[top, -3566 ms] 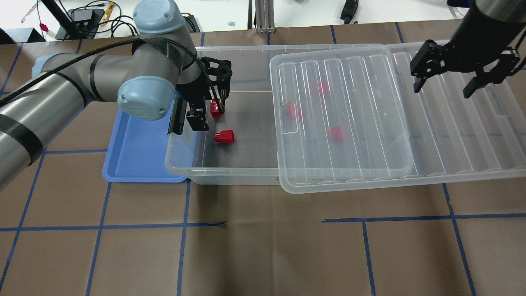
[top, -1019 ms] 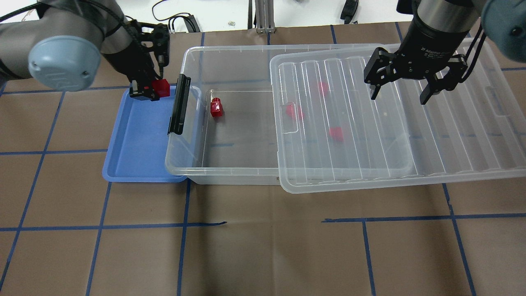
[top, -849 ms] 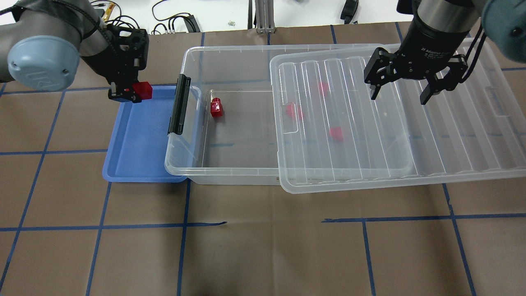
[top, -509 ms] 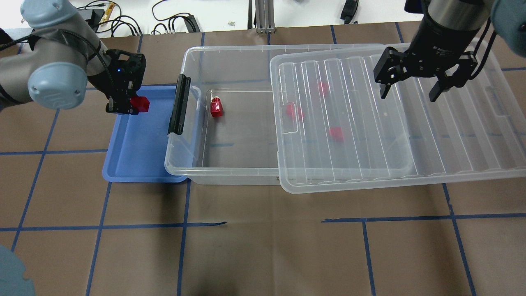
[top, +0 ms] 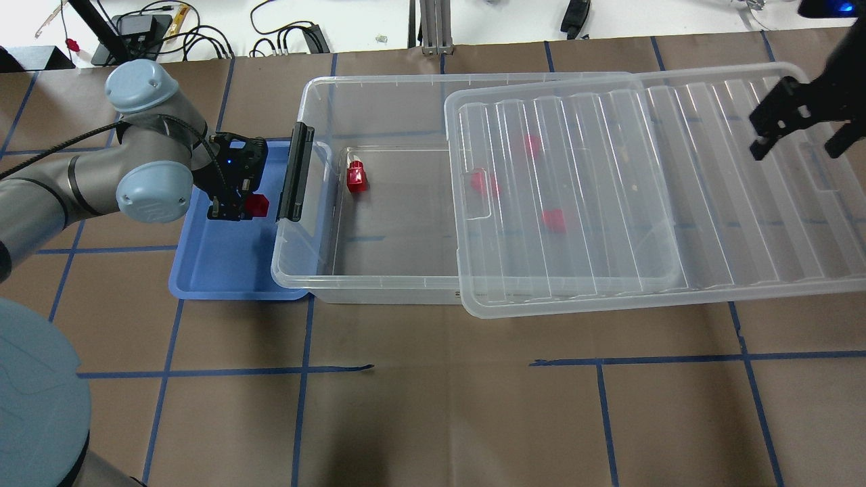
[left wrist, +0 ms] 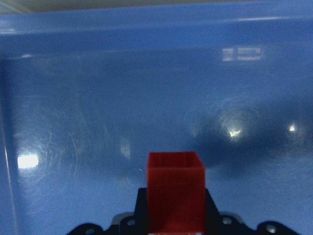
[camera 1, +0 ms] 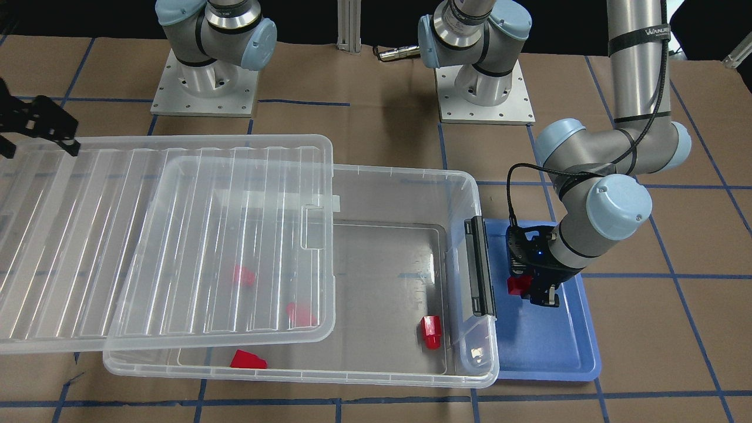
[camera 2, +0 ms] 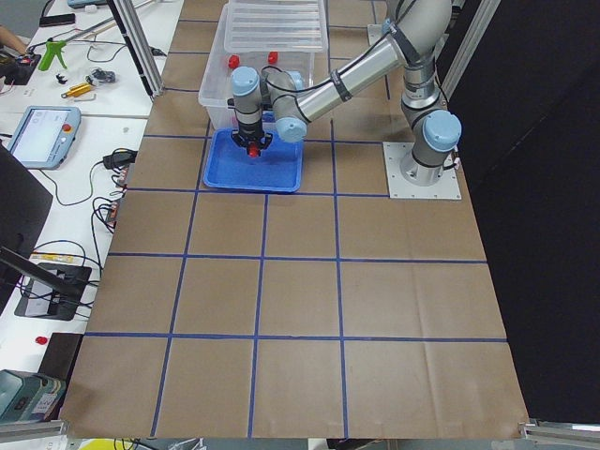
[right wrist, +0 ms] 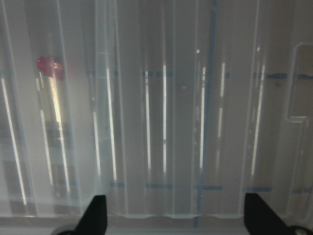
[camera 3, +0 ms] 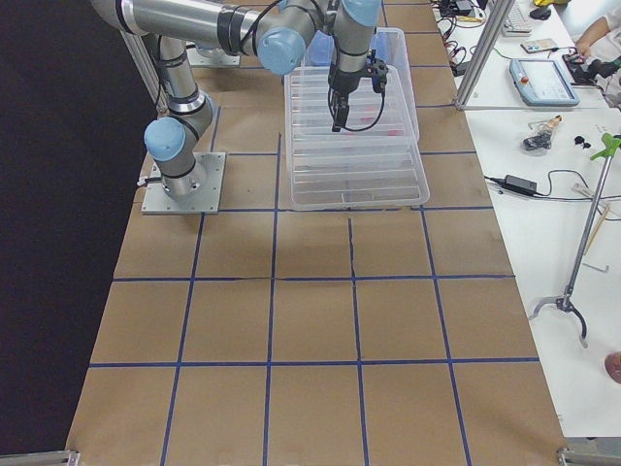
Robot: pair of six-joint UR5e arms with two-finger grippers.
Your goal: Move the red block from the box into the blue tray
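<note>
My left gripper is shut on the red block and holds it low over the blue tray, close to the box's black latch. The front view shows the same block in the gripper above the tray. In the left wrist view the block sits between the jaws just above the tray floor. The box stands right of the tray. My right gripper is open and empty above the lid.
A second red block lies in the box's open part. Three more red pieces show blurred under the half-slid lid. A red wedge lies by the box's far wall.
My left gripper carried the red block from the box over the latch, then down and nearer over the tray. My right gripper moved right along the lid.
</note>
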